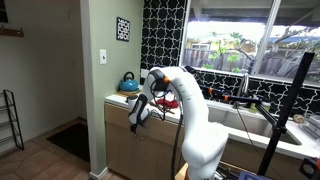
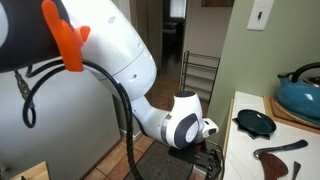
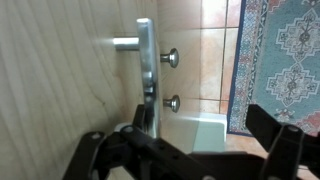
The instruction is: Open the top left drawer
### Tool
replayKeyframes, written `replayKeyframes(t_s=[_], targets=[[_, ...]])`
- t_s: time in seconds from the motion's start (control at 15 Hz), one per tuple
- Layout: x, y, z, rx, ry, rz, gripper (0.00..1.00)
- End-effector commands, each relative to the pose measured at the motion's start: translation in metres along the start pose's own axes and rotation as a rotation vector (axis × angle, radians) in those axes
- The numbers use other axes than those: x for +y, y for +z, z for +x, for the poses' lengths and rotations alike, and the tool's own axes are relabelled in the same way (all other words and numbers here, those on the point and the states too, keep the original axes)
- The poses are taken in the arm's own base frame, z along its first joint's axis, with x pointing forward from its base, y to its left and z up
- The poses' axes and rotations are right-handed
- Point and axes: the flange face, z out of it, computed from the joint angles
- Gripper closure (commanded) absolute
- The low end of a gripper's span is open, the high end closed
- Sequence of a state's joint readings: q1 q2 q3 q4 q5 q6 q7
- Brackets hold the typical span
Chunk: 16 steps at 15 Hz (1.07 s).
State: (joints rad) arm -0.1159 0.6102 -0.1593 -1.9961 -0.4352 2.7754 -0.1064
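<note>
The top left drawer's light-brown wood front (image 3: pixel 60 80) fills the left of the wrist view. Its metal bar handle (image 3: pixel 147 70) runs down the middle. Two round knobs (image 3: pixel 170 57) and a pale panel (image 3: pixel 200 135) lie beyond the handle. My gripper (image 3: pixel 190 140) is open, with its black fingers on either side of the handle's lower end. In an exterior view the gripper (image 1: pixel 138 112) is at the drawer front (image 1: pixel 125 125) just under the counter's corner. In an exterior view the gripper (image 2: pixel 210 135) sits low beside the counter edge, and the drawer is hidden there.
A blue kettle (image 1: pixel 129 82) (image 2: pixel 300 95) and a black plate (image 2: pixel 254 122) stand on the counter above. A patterned rug (image 3: pixel 285 50) lies on the tiled floor below. A wire rack (image 2: pixel 200 75) stands in the hallway. A black tripod pole (image 1: pixel 285 110) stands by the sink.
</note>
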Motion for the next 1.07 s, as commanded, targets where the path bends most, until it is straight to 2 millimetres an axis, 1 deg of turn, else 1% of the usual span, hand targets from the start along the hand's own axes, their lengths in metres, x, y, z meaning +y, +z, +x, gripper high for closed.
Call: replayKeyframes(t_s=[0.0,0.33,0.53,1.0], targets=[[-0.068,0.007,0.001,-0.046,-0.013,0.115,0.0],[-0.081,0.008,0.0,-0.077,-0.037,0.146,0.0],[-0.087,0.006,0.0,-0.091,-0.045,0.157,0.0],[-0.095,0.004,0.0,-0.114,-0.057,0.161,0.0]])
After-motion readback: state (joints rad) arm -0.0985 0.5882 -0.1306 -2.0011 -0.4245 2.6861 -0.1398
